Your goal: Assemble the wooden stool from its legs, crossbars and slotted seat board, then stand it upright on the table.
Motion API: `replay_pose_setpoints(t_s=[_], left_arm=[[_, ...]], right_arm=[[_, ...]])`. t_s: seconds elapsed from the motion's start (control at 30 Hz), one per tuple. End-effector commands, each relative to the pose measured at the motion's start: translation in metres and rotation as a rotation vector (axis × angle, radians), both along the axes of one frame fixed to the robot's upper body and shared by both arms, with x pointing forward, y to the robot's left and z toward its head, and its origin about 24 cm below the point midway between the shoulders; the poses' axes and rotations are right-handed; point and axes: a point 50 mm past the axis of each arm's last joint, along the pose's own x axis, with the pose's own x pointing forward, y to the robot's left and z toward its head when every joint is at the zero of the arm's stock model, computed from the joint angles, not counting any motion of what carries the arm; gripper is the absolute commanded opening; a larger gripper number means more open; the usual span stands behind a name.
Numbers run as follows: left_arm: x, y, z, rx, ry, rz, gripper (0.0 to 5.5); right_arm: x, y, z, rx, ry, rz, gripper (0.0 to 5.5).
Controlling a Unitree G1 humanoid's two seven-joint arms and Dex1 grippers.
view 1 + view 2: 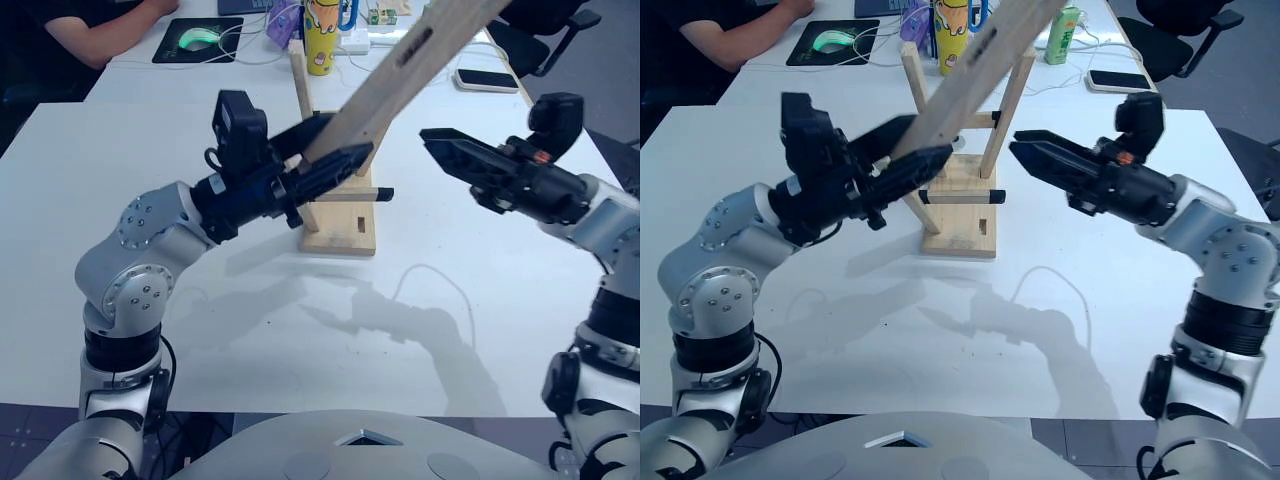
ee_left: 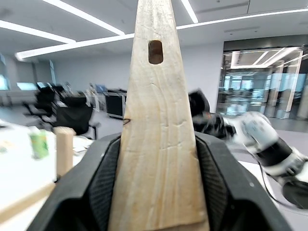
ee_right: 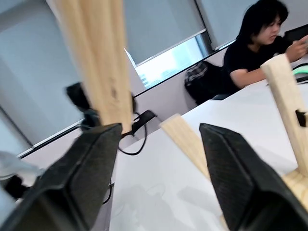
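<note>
The left claw (image 1: 340, 145) clenches a leg (image 1: 420, 50) whose long axis rises toward 1 o'clock, the seat board (image 1: 335, 240) lies on the bench (image 1: 480, 300) at its 6 o'clock, and the released right claw (image 1: 432, 142) hangs at 3 o'clock.

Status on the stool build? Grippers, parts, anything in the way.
Left gripper shut on wooden leg, angled up over stool base. Right gripper open, empty, beside it. Base upside down on table, legs up. Only shadows in front.
</note>
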Motion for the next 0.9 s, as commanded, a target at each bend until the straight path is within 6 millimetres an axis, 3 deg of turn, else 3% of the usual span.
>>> replay_pose_setpoints(t_s=[0.03, 0.33, 0.6, 0.9], left_arm=[[-0.001, -0.002, -0.011, 0.008, 0.069, -0.092, 2.05], [-0.001, 0.003, -0.039, 0.091, 0.207, -0.229, 2.05], [-0.007, 0.003, -0.046, 0.072, 0.28, -0.299, 2.05], [-0.008, 0.007, -0.042, 0.034, 0.335, -0.326, 2.05]], right_arm=[[-0.004, -0.015, 0.012, 0.018, -0.01, 0.05, 3.68], [-0.006, -0.015, 0.028, 0.124, -0.048, 0.154, 3.79], [-0.006, -0.011, 0.029, 0.098, -0.022, 0.19, 3.79], [-0.008, -0.011, 0.022, 0.039, 0.002, 0.222, 2.47]])
